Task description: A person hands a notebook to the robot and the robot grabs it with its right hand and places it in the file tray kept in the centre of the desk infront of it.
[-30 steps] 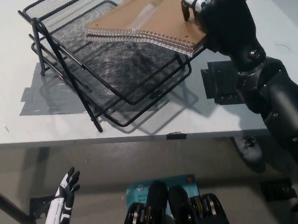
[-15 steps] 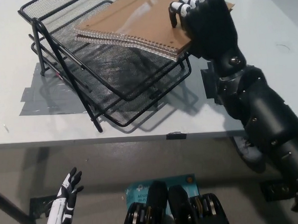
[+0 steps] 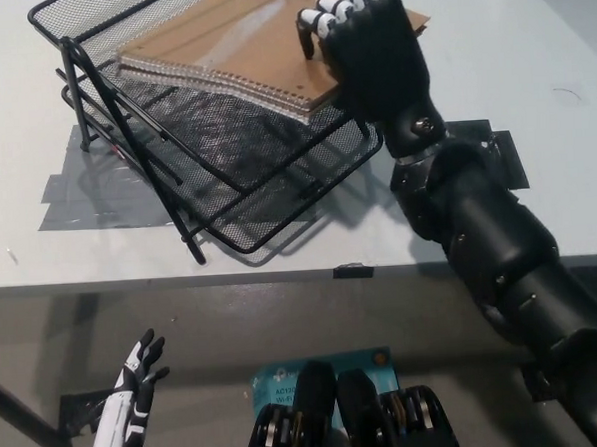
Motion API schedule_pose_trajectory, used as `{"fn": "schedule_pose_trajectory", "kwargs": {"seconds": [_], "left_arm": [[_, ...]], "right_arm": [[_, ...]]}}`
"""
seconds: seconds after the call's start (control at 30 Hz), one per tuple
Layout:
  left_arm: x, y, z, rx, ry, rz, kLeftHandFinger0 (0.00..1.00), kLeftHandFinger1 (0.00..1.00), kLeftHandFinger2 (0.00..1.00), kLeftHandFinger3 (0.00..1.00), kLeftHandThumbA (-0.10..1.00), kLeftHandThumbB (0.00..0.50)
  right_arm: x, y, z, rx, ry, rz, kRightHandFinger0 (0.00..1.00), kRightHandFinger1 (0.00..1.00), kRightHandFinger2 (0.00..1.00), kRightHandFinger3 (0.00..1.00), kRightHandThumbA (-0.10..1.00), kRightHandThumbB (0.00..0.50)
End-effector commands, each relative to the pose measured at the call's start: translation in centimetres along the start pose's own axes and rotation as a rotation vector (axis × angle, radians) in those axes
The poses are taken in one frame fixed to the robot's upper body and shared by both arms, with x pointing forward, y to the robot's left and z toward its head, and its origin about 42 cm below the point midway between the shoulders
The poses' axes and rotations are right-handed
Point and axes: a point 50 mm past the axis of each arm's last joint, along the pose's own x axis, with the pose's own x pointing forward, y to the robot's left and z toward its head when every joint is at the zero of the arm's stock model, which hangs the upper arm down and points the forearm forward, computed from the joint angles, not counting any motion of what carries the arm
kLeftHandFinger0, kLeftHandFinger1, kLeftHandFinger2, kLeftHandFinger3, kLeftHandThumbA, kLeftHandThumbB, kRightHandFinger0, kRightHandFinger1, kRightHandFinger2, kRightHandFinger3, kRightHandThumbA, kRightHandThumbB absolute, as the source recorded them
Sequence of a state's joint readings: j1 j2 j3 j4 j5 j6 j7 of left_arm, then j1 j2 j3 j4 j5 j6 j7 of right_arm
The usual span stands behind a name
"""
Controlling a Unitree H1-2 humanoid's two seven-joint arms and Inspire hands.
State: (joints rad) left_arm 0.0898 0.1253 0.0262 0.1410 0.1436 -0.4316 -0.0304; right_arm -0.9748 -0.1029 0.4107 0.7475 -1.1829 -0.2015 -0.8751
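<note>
The file tray [image 3: 225,157] is my landmark, a black mesh rack on the grey desk [image 3: 531,81]. Over the last second my right arm has swung leftward across the desk, so my right hand [image 3: 370,50] now sits at the tray's near right corner instead of well out beside it. The notebook [image 3: 239,46] has travelled with it: a second ago its right corner hung a little past the tray's right edge, and now its spiral edge lies over the top shelf's mesh. My fingers [image 3: 332,9] are clamped over the cover, thumb side hidden beneath. I judge the placing nearly done; lowering and letting go remain. My left hand [image 3: 136,377] hangs below the tray's front, under the desk edge, fingers spread.
</note>
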Motion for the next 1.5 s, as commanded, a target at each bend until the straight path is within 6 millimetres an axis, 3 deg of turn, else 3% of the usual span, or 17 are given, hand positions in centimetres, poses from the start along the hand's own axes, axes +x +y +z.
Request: {"fn": "schedule_pose_trajectory", "kwargs": {"seconds": [0.0,0.07,0.13,0.17,0.2,0.27,0.3,0.33,0.37,0.43,0.53,0.63,0.7,0.83,0.93,1.23,1.47], "left_arm": [[0.2,0.4,1.1,0.042,-0.056,0.001,0.92,1.0,1.0,1.0,1.0,0.343],[0.3,0.4,1.1,0.043,-0.058,-0.003,0.92,1.0,1.0,1.0,1.0,0.339],[0.5,0.4,1.1,0.039,-0.054,-0.007,0.94,1.0,1.0,1.0,1.0,0.356],[0.5,0.4,1.1,0.039,-0.053,-0.007,0.94,1.0,1.0,1.0,1.0,0.357],[0.5,0.4,1.1,0.039,-0.052,-0.009,0.94,1.0,1.0,1.0,1.0,0.351],[0.5,0.4,1.2,0.04,-0.052,-0.01,0.94,1.0,1.0,1.0,1.0,0.351],[0.5,0.5,1.1,0.042,-0.054,-0.009,0.94,1.0,1.0,1.0,1.0,0.354],[0.6,0.5,1.1,0.045,-0.053,-0.007,0.95,1.0,1.0,1.0,1.0,0.36],[0.6,0.6,1.1,0.048,-0.051,-0.006,0.96,1.0,1.0,1.0,1.0,0.365],[0.5,0.5,1.1,0.048,-0.047,-0.005,0.97,1.0,1.0,1.0,1.0,0.371],[0.6,0.5,1.1,0.043,-0.047,-0.004,0.97,1.0,1.0,1.0,1.0,0.372],[0.9,0.8,1.4,0.034,-0.045,-0.002,0.95,1.0,1.0,1.0,1.0,0.373],[0.9,0.8,1.4,0.039,-0.044,-0.002,0.95,1.0,1.0,1.0,1.0,0.374],[1.2,0.7,1.3,0.034,-0.049,-0.004,0.95,1.0,1.0,1.0,1.0,0.362],[1.6,1.1,1.4,0.039,-0.05,-0.001,0.94,1.0,1.0,1.0,1.0,0.361],[1.2,1.1,1.1,0.033,-0.029,0.009,0.91,1.0,1.0,1.0,1.0,0.341],[0.9,1.2,1.2,0.037,-0.021,0.011,0.89,1.0,1.0,1.0,1.0,0.343]], "right_arm": [[5.6,-2.5,1.5,0.002,-0.023,-0.169,0.0,0.0,0.09,0.07,0.36,0.0],[5.8,-2.7,2.3,-0.014,-0.011,-0.148,0.0,0.0,0.13,0.16,0.34,0.0],[6.1,-3.1,3.5,-0.024,0.066,0.006,0.0,0.03,0.28,0.27,0.45,0.0],[6.2,-3.4,3.8,-0.007,0.081,0.044,0.0,0.06,0.33,0.31,0.45,0.04],[6.4,-4.0,4.6,0.053,0.11,0.143,0.07,0.18,0.44,0.4,0.53,0.116],[6.4,-4.4,4.9,0.076,0.119,0.182,0.07,0.18,0.44,0.4,0.53,0.116],[6.8,-5.2,5.4,0.159,0.127,0.308,0.5,0.66,0.87,0.87,0.64,0.291],[7.0,-5.8,5.8,0.204,0.109,0.396,0.88,0.97,1.0,1.0,0.74,0.308],[7.1,-6.6,6.1,0.243,0.091,0.482,1.0,1.0,1.0,1.0,0.8,0.312],[7.3,-8.2,6.3,0.276,0.063,0.614,1.0,1.0,1.0,1.0,0.73,0.352],[7.5,-9.3,6.2,0.281,0.047,0.67,1.0,1.0,1.0,1.0,0.7,0.362],[8.0,-12.9,5.3,0.295,-0.009,0.81,1.0,1.0,1.0,1.0,0.73,0.471],[8.1,-14.6,4.6,0.311,-0.038,0.901,1.0,1.0,1.0,1.0,0.73,0.496],[9.4,-20.1,2.4,0.295,-0.113,1.175,1.0,1.0,1.0,1.0,0.73,0.5],[10.5,-22.6,1.7,0.265,-0.159,1.265,1.0,1.0,1.0,1.0,0.68,0.5],[14.1,-32.3,-0.9,0.219,-0.244,1.332,1.0,1.0,1.0,1.0,0.58,0.5],[15.9,-35.2,-0.8,0.275,-0.299,1.373,1.0,1.0,1.0,1.0,0.64,0.5]]}}
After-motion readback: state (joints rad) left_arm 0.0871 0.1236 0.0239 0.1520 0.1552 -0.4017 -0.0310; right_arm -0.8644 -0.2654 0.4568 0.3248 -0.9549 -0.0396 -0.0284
